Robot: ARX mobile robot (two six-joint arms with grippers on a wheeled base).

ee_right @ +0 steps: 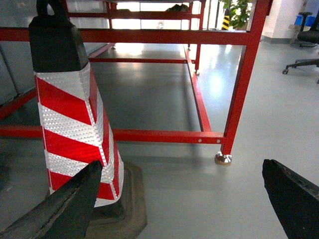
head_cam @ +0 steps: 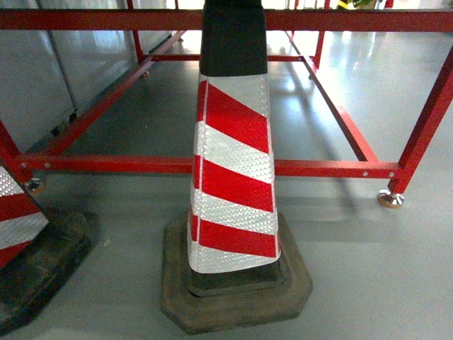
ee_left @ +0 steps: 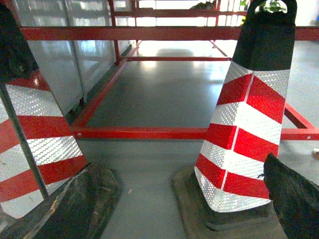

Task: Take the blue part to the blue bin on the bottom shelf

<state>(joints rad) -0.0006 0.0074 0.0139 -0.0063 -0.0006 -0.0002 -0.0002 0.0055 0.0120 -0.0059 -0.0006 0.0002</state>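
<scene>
The blue part, the blue bin and the bottom shelf are all out of view. In the right wrist view my right gripper [ee_right: 179, 211] is open, its dark fingers [ee_right: 67, 206] spread wide over bare grey floor with nothing between them. In the left wrist view my left gripper [ee_left: 167, 219] is open too; one finger [ee_left: 294, 199] shows at the lower right, and the other lies dark against a cone base at the lower left. Neither gripper shows in the head view.
A red-and-white striped traffic cone [head_cam: 233, 163] on a black rubber base stands close ahead, and a second cone [head_cam: 18, 219] is at the left. Behind them runs a red steel frame [head_cam: 311, 168] with a levelling foot [head_cam: 391, 199]. Office chairs [ee_right: 306, 35] stand far right.
</scene>
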